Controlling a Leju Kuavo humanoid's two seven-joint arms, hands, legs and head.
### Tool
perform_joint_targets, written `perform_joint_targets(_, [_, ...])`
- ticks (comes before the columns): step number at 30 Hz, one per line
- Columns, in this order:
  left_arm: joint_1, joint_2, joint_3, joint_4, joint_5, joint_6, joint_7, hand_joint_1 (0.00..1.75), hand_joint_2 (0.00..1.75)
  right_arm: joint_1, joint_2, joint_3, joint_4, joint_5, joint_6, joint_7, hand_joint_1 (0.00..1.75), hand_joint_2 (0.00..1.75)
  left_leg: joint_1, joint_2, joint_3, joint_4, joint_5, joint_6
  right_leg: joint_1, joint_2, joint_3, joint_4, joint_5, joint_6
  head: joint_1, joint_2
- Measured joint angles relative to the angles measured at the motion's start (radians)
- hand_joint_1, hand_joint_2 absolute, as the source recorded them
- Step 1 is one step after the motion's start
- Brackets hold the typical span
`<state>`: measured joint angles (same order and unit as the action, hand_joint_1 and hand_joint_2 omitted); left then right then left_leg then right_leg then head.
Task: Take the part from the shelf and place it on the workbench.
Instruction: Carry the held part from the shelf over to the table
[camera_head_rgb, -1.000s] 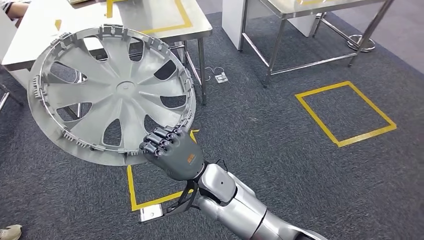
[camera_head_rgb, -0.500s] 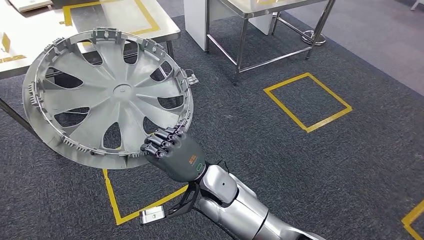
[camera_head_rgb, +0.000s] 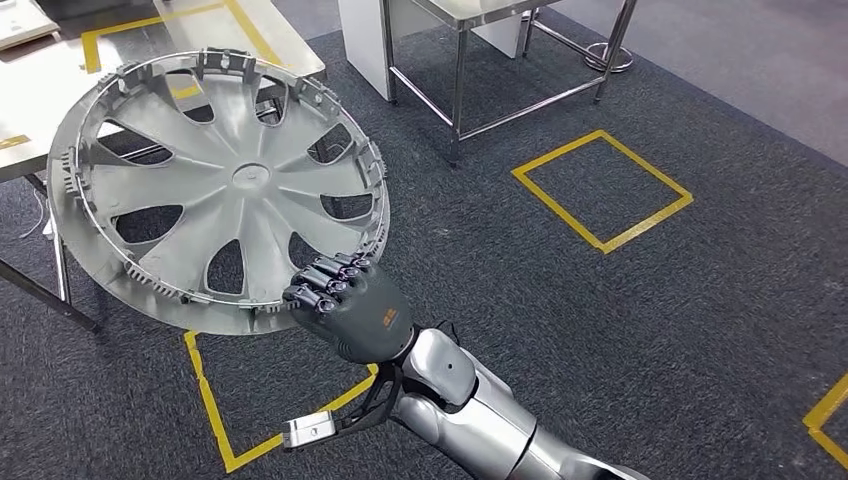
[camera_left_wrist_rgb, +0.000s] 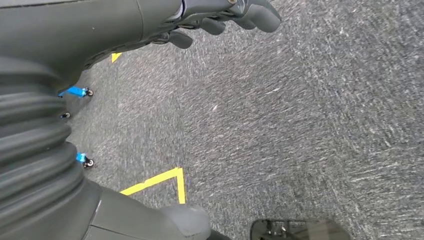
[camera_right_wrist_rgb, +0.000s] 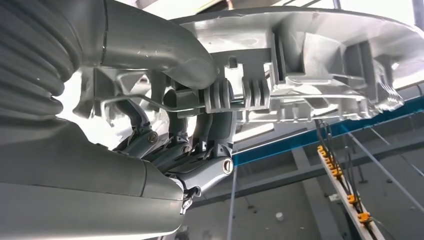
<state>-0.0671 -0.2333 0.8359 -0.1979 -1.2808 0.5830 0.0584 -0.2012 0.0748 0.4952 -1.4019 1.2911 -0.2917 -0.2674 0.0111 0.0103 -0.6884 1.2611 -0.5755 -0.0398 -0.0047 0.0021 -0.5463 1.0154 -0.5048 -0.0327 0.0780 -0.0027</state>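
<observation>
- Right hand (camera_head_rgb: 345, 305) grips the wheel cover (camera_head_rgb: 215, 185) by its lower rim, held up over the carpet.
- Left hand (camera_left_wrist_rgb: 220, 17) hangs, fingers look open, holding nothing; view is blurred.
- Step: carry. Next: get the cover over the workbench (camera_head_rgb: 40, 110), lower flat.

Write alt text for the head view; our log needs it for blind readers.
The right hand grips a large silver wheel cover by its rim, holding it above grey carpet marked with yellow tape squares, beside a steel workbench.
</observation>
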Motion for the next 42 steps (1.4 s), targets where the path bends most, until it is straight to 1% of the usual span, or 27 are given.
perform_joint_targets(1, [0.003, 0.001, 0.001, 0.0, 0.0, 0.0, 0.0, 0.0, 1.75, 0.002, 0.0, 0.0, 0.0, 0.001, 0.0, 0.0, 1.75, 1.75, 0.0, 0.0, -0.039, 0.042, 0.004, -0.002, 0.0, 0.004, 0.012, 0.0, -0.01, -0.001, 0.0, 0.0])
perform_joint_targets(2, [0.006, 0.001, 0.001, 0.0, 0.0, 0.0, 0.001, 0.0, 1.75, 0.005, 0.0, 0.0, 0.0, 0.001, 0.0, 0.0, 1.75, 1.75, 0.0, 0.0, -0.062, 0.049, 0.028, -0.003, 0.0, 0.009, 0.025, 0.0, -0.021, 0.0, 0.0, 0.0])
perform_joint_targets(3, [0.008, 0.002, 0.002, 0.001, 0.0, 0.0, 0.002, 0.0, 1.75, 0.007, 0.0, 0.0, 0.0, 0.001, 0.0, 0.0, 1.75, 1.75, 0.0, -0.001, -0.065, 0.018, 0.072, -0.002, -0.001, 0.014, 0.042, 0.0, -0.033, 0.003, 0.0, 0.0])
perform_joint_targets(5, [0.011, 0.003, 0.003, 0.002, -0.001, 0.0, 0.006, 0.0, 1.75, 0.009, 0.0, 0.0, 0.0, 0.001, 0.0, 0.001, 1.75, 1.75, 0.0, -0.004, -0.033, -0.108, 0.171, 0.003, -0.001, 0.02, 0.072, 0.0, -0.061, 0.01, -0.002, 0.0])
perform_joint_targets(6, [0.011, 0.003, 0.003, 0.002, -0.001, -0.001, 0.008, 0.0, 1.75, 0.009, 0.0, 0.0, 0.0, 0.001, 0.0, 0.001, 1.75, 1.75, -0.002, -0.007, -0.012, -0.163, 0.193, 0.008, 0.0, 0.022, 0.081, 0.0, -0.075, 0.016, -0.006, 0.0])
perform_joint_targets(7, [0.011, 0.004, 0.004, 0.002, -0.001, -0.001, 0.011, 0.0, 1.75, 0.008, 0.0, 0.0, 0.0, 0.001, 0.0, 0.0, 1.75, 1.75, -0.003, -0.01, 0.002, -0.197, 0.196, 0.014, 0.001, 0.024, 0.087, -0.003, -0.085, 0.022, -0.008, 0.0])
perform_joint_targets(10, [0.01, 0.003, 0.005, 0.002, -0.002, -0.001, 0.019, 0.0, 1.75, 0.005, 0.0, 0.0, 0.0, 0.001, -0.001, -0.001, 1.75, 1.75, -0.004, -0.013, 0.025, -0.221, 0.163, 0.037, 0.001, 0.026, 0.099, 0.001, -0.083, 0.04, -0.011, 0.0])
perform_joint_targets(12, [0.011, 0.003, 0.006, 0.002, -0.002, 0.001, 0.022, 0.0, 1.75, 0.002, 0.0, 0.0, 0.001, -0.001, 0.0, -0.001, 1.75, 1.75, 0.001, -0.014, 0.05, -0.229, 0.147, 0.047, 0.001, 0.019, 0.06, 0.08, -0.06, 0.05, -0.007, 0.0])
perform_joint_targets(14, [0.011, 0.002, 0.007, 0.002, -0.002, 0.002, 0.021, 0.0, 1.75, -0.001, 0.0, 0.0, 0.004, -0.004, -0.002, -0.002, 1.75, 1.75, 0.004, -0.014, 0.077, -0.237, 0.129, 0.052, -0.001, 0.011, -0.032, 0.205, -0.068, 0.058, -0.001, 0.0])
perform_joint_targets(16, [0.013, 0.001, 0.008, 0.002, -0.002, 0.003, 0.021, 0.0, 1.75, 0.001, 0.0, 0.0, 0.008, -0.006, -0.003, -0.002, 1.75, 1.75, 0.004, -0.015, 0.109, -0.243, 0.104, 0.051, -0.003, 0.009, -0.118, 0.277, -0.136, 0.059, 0.002, 0.0])
perform_joint_targets(17, [0.015, 0.001, 0.009, 0.002, -0.002, 0.003, 0.021, 0.0, 1.75, 0.002, 0.0, 0.0, 0.01, -0.007, -0.003, -0.002, 1.75, 1.75, 0.004, -0.016, 0.129, -0.245, 0.089, 0.05, -0.003, 0.009, -0.145, 0.276, -0.168, 0.06, 0.003, 0.0])
perform_joint_targets(18, [0.016, 0.001, 0.009, 0.002, -0.002, 0.003, 0.021, 0.0, 1.75, 0.003, -0.001, 0.0, 0.012, -0.008, -0.003, -0.001, 1.75, 1.75, 0.005, -0.017, 0.151, -0.245, 0.073, 0.048, -0.004, 0.007, -0.16, 0.25, -0.178, 0.06, 0.004, 0.0])
perform_joint_targets(19, [0.016, 0.001, 0.01, 0.002, -0.002, 0.003, 0.021, 0.0, 1.75, 0.003, -0.001, 0.0, 0.013, -0.009, -0.004, -0.001, 1.75, 1.75, 0.006, -0.018, 0.174, -0.245, 0.056, 0.046, -0.004, 0.005, -0.166, 0.204, -0.154, 0.061, 0.004, 0.0])
perform_joint_targets(22, [0.018, 0.002, 0.01, 0.004, -0.002, 0.003, 0.022, 0.0, 1.75, 0.007, -0.003, 0.0, 0.02, -0.011, -0.005, -0.002, 1.75, 1.75, 0.003, -0.017, 0.222, -0.244, 0.004, 0.031, -0.002, -0.015, -0.164, 0.056, 0.059, 0.051, 0.001, 0.0])
perform_joint_targets(23, [0.018, 0.002, 0.01, 0.003, -0.002, 0.004, 0.023, 0.0, 1.75, 0.008, -0.004, 0.0, 0.022, -0.012, -0.007, -0.003, 1.75, 1.75, 0.001, -0.016, 0.239, -0.244, -0.01, 0.023, 0.0, -0.018, -0.159, 0.037, 0.101, 0.043, -0.002, 0.0])
perform_joint_targets(25, [0.013, 0.003, 0.011, 0.003, -0.002, 0.004, 0.026, 0.0, 1.75, 0.006, -0.002, 0.0, 0.023, -0.014, -0.008, -0.003, 1.75, 1.75, 0.001, -0.013, 0.263, -0.233, -0.015, 0.007, 0.002, -0.015, -0.136, 0.035, 0.096, 0.023, -0.003, 0.0])
perform_joint_targets(26, [0.011, 0.003, 0.011, 0.002, -0.002, 0.005, 0.027, 0.0, 1.75, 0.004, -0.002, 0.0, 0.023, -0.015, -0.009, -0.002, 1.75, 1.75, 0.002, -0.012, 0.26, -0.207, -0.003, 0.001, 0.001, -0.012, -0.123, 0.033, 0.089, 0.014, -0.004, 0.0])
perform_joint_targets(27, [0.007, 0.003, 0.011, 0.002, -0.002, 0.005, 0.026, 0.0, 1.75, 0.001, -0.001, -0.001, 0.023, -0.016, -0.009, -0.002, 1.75, 1.75, 0.003, -0.012, 0.236, -0.162, 0.01, -0.003, 0.001, -0.011, -0.11, 0.032, 0.081, 0.006, -0.004, 0.0])
perform_joint_targets(29, [0.003, 0.003, 0.011, 0.002, -0.002, 0.007, 0.025, 0.0, 1.75, -0.002, 0.0, -0.001, 0.024, -0.016, -0.011, -0.003, 1.75, 1.75, 0.003, -0.012, 0.152, -0.041, 0.007, -0.008, 0.001, -0.008, -0.084, 0.031, 0.061, -0.005, -0.007, 0.0])
perform_joint_targets(31, [0.006, 0.003, 0.011, 0.003, -0.002, 0.008, 0.025, 0.0, 1.75, -0.003, 0.0, -0.001, 0.024, -0.019, -0.013, -0.003, 1.75, 1.75, 0.0, -0.012, 0.064, 0.04, -0.068, -0.007, 0.003, -0.003, -0.054, 0.03, 0.034, -0.01, -0.008, 0.0])
perform_joint_targets(32, [0.008, 0.003, 0.012, 0.003, -0.001, 0.009, 0.026, 0.0, 1.75, -0.003, 0.0, -0.001, 0.025, -0.021, -0.014, -0.004, 1.75, 1.75, -0.001, -0.012, 0.034, 0.046, -0.111, -0.003, 0.004, 0.001, -0.036, 0.029, 0.019, -0.012, -0.007, 0.0])
perform_joint_targets(33, [0.011, 0.004, 0.012, 0.003, -0.001, 0.009, 0.026, 0.0, 1.75, -0.004, 0.0, -0.001, 0.026, -0.025, -0.015, -0.005, 1.75, 1.75, -0.004, -0.013, 0.014, 0.028, -0.134, 0.003, 0.006, 0.004, -0.016, 0.029, 0.004, -0.013, -0.008, 0.0])
perform_joint_targets(34, [0.013, 0.004, 0.012, 0.003, 0.0, 0.01, 0.027, 0.0, 1.75, -0.004, 0.0, -0.001, 0.028, -0.029, -0.015, -0.007, 1.75, 1.75, -0.007, -0.013, 0.003, -0.01, -0.122, 0.011, 0.007, 0.006, 0.005, 0.029, -0.012, -0.013, -0.008, 0.0])
perform_joint_targets(36, [0.016, 0.006, 0.012, 0.003, 0.0, 0.01, 0.027, 0.0, 1.75, -0.004, 0.0, -0.001, 0.034, -0.035, -0.017, -0.012, 1.75, 1.75, -0.018, -0.014, -0.006, -0.118, 0.008, 0.031, 0.011, 0.009, 0.039, 0.029, -0.043, -0.01, -0.009, 0.0])
perform_joint_targets(38, [0.018, 0.007, 0.012, 0.004, 0.0, 0.011, 0.027, 0.0, 1.75, -0.006, 0.001, -0.001, 0.04, -0.037, -0.02, -0.018, 1.75, 1.75, -0.026, -0.02, -0.001, -0.187, 0.129, 0.043, 0.017, 0.015, 0.063, 0.029, -0.072, -0.002, -0.01, 0.0])
perform_joint_targets(40, [0.017, 0.006, 0.013, 0.004, 0.0, 0.011, 0.029, 0.0, 1.75, -0.009, 0.003, 0.0, 0.043, -0.036, -0.022, -0.019, 1.75, 1.75, -0.021, -0.025, 0.017, -0.198, 0.153, 0.048, 0.023, 0.019, 0.077, 0.048, -0.078, 0.008, -0.01, 0.0])
perform_joint_targets(42, [0.013, 0.004, 0.013, 0.004, 0.0, 0.011, 0.029, 0.0, 1.75, -0.012, 0.004, 0.0, 0.043, -0.035, -0.022, -0.019, 1.75, 1.75, -0.014, -0.025, 0.037, -0.201, 0.15, 0.056, 0.024, 0.016, 0.054, 0.112, -0.06, 0.02, -0.008, 0.0])
